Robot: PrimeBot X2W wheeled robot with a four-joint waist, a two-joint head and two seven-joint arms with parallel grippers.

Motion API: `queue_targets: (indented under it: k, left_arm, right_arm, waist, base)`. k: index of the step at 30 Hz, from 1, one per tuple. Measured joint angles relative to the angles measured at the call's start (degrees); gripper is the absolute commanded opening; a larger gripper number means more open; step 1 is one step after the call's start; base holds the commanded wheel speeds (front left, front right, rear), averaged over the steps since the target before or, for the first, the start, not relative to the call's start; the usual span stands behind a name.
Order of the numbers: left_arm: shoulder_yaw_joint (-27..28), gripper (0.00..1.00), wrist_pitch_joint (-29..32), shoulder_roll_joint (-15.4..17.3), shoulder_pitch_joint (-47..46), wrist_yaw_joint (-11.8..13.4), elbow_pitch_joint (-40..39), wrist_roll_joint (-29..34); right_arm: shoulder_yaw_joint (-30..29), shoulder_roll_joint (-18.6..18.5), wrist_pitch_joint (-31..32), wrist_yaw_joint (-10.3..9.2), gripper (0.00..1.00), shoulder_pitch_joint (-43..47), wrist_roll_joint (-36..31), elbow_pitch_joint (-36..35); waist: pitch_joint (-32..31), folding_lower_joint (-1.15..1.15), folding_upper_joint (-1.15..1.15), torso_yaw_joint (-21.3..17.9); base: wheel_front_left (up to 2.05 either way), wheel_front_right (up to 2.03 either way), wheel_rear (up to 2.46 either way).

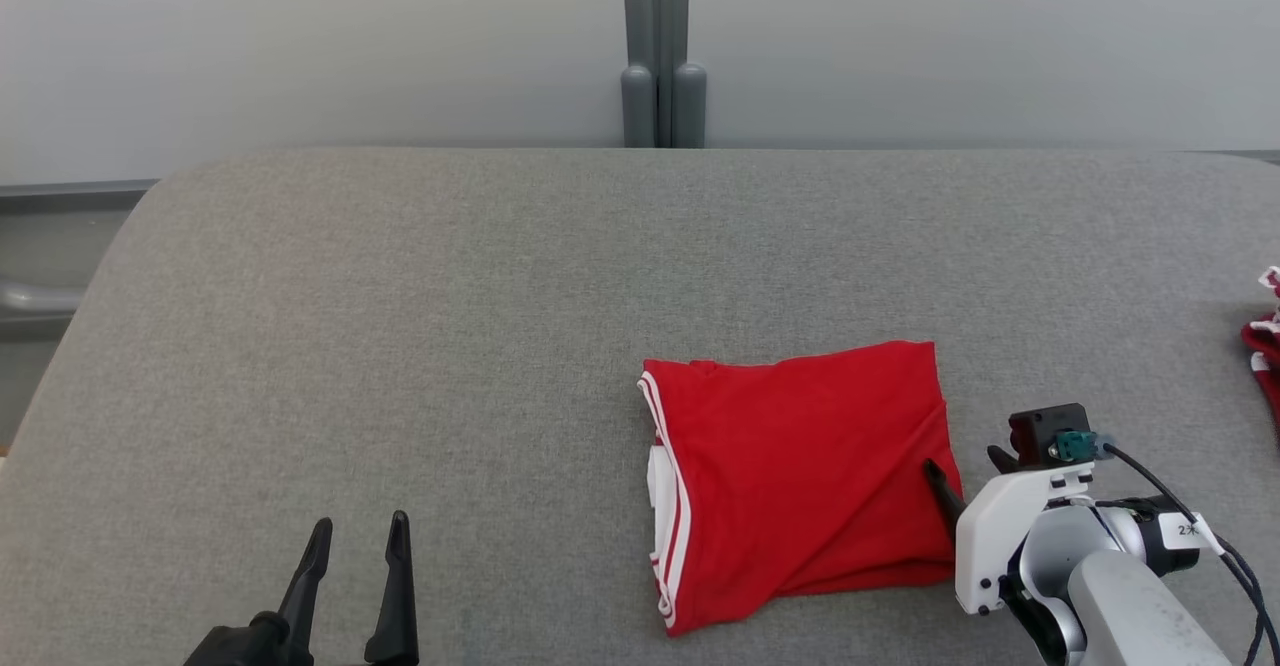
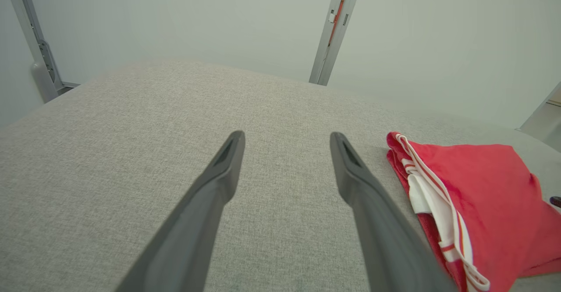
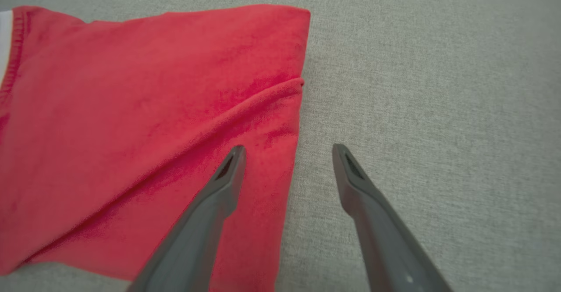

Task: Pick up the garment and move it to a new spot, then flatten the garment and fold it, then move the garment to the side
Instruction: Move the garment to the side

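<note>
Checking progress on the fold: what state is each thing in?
red garment: folded, lying flat on the grey surface
left gripper: open, empty, apart from the garment
right gripper: open, empty, straddling the garment's right edge
red-and-white cloth at far right: bunched, cut off by frame

The head view looks forward and down from well above the grey fabric-covered surface (image 1: pixel 400 296), taking in its width back to the pale wall (image 1: pixel 300 36). The left wrist view sits low and close over that surface, facing along the left gripper (image 2: pixel 287 136) toward the wall. The right wrist view looks steeply down from close by, past the right gripper (image 3: pixel 287 149). All three share the folded red garment (image 1: pixel 800 476); the right wrist view catches its right edge.
</note>
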Motion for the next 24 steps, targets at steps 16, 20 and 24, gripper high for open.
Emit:
queue_targets:
  k: [16, 20, 24]
  left_arm:
    - [-1.5, 1.0, 0.0, 0.0, -2.4, 0.0, 0.0, 0.2]
    - [-1.4, 1.0, 0.0, 0.0, -2.4, 0.0, 0.0, 0.1]
    - [-1.3, 1.0, 0.0, 0.0, -2.4, 0.0, -0.1, -0.1]
  right_arm:
    - [3.5, -0.7, 6.3, -0.02, 0.47, -7.1, 6.4, 11.7]
    - [6.2, -2.8, 7.7, 0.08, 0.0, -8.2, 6.0, 11.9]
    - [10.2, -5.5, 8.7, 0.29, 0.0, -9.7, 3.6, 10.6]
  waist:
    - [4.4, 0.0, 0.0, 4.2]
    - [4.7, 0.0, 0.0, 4.0]
    - [4.7, 0.0, 0.0, 3.0]
  base:
    - [0.0, 0.0, 0.0]
    - [0.0, 0.0, 0.0]
    - [0.0, 0.0, 0.0]
